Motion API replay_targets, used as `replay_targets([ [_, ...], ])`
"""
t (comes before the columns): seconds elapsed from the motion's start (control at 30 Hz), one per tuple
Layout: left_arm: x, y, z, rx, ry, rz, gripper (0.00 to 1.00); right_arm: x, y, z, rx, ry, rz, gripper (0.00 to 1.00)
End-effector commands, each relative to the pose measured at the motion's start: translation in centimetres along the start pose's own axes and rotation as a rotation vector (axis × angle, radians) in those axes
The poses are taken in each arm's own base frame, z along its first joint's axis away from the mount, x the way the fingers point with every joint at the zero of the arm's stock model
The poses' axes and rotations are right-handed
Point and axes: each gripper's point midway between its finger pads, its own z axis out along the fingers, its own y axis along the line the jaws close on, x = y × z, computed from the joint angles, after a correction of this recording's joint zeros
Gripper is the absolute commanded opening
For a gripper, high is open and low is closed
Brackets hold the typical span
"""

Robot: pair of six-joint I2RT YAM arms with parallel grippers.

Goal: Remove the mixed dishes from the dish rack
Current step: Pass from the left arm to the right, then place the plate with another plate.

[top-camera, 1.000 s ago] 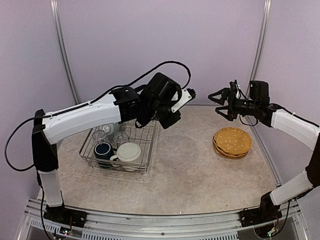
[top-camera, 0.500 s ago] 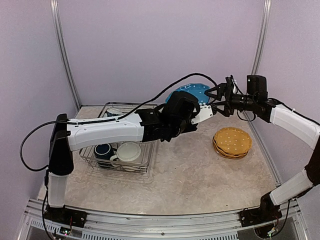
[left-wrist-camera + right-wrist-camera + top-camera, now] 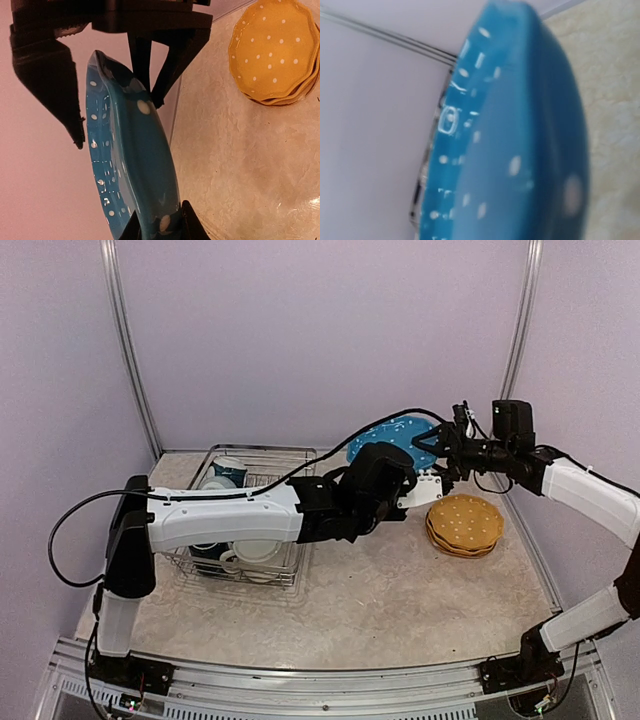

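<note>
One blue plate point(image 3: 135, 165) hangs on edge in the air, right of the dish rack point(image 3: 262, 450) and near the stack of yellow plates point(image 3: 464, 525). The left gripper point(image 3: 157, 227) pinches its rim. The right gripper point(image 3: 117, 122) stands wide, a finger on each side of the opposite rim; whether either finger touches it is unclear.

Blue plate point(image 3: 132, 165) of glossy glazed ceramic with bright highlights, yellow plates point(image 3: 275, 50) likewise glazed and smooth, rack point(image 3: 268, 450) of shiny bare metal wire, table point(image 3: 380, 580) matt, mottled, stone-like, left arm point(image 3: 225, 520) in smooth white plastic, walls point(image 3: 320, 330) matt
</note>
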Motion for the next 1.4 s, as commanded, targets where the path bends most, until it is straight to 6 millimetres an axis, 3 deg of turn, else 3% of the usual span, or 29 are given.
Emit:
replay_targets([
  [0.0,-2.1,5.6,-1.7,-0.158,-0.053,-0.098,0.00,0.2,-0.5,0.5,-0.010,-0.020,0.043,0.49],
  [0.13,-1.1,4.6,-1.5,-0.129,-0.009,-0.097,0.00,-0.1,-0.3,0.0,-0.024,-0.062,0.071,0.04],
  [0.17,-0.7,4.2,-1.5,-0.112,0.005,-0.103,0.01,-0.2,-0.3,-0.2,-0.030,-0.076,0.074,0.00],
  [0.27,0.4,3.1,-2.2,-0.024,0.032,-0.191,0.30,-0.7,-0.4,-0.8,-0.042,-0.113,0.076,0.00],
  [0.4,1.6,2.6,-4.8,0.143,0.053,-0.337,0.74,-1.7,-0.1,-2.0,-0.088,-0.165,0.082,0.00],
  [0.5,2.1,3.0,-6.9,0.229,0.042,-0.431,0.89,-2.3,-1.2,-2.7,-0.078,-0.184,0.085,0.00],
  [0.57,2.4,4.8,-8.6,0.243,0.020,-0.504,0.95,-2.5,-2.5,-3.2,-0.065,-0.181,0.087,0.00],
  [0.77,5.3,10.0,-11.6,0.286,-0.009,-0.766,0.99,-2.4,-7.5,-5.8,0.065,-0.199,0.059,0.00],
  [0.93,9.8,14.6,-13.8,0.244,-0.030,-0.934,0.99,-1.9,-11.4,-8.7,0.174,-0.170,0.060,0.00],
  [1.1,14.7,18.2,-15.4,0.196,-0.063,-1.093,0.99,-1.0,-13.7,-10.7,0.196,-0.138,0.100,0.00],
  [1.23,17.4,19.1,-16.0,0.153,-0.064,-1.155,0.99,-0.1,-15.3,-11.6,0.216,-0.113,0.130,0.00],
  [1.37,17.9,18.0,-15.7,0.162,-0.047,-1.148,0.99,0.8,-17.3,-12.5,0.240,-0.095,0.177,0.00],
])
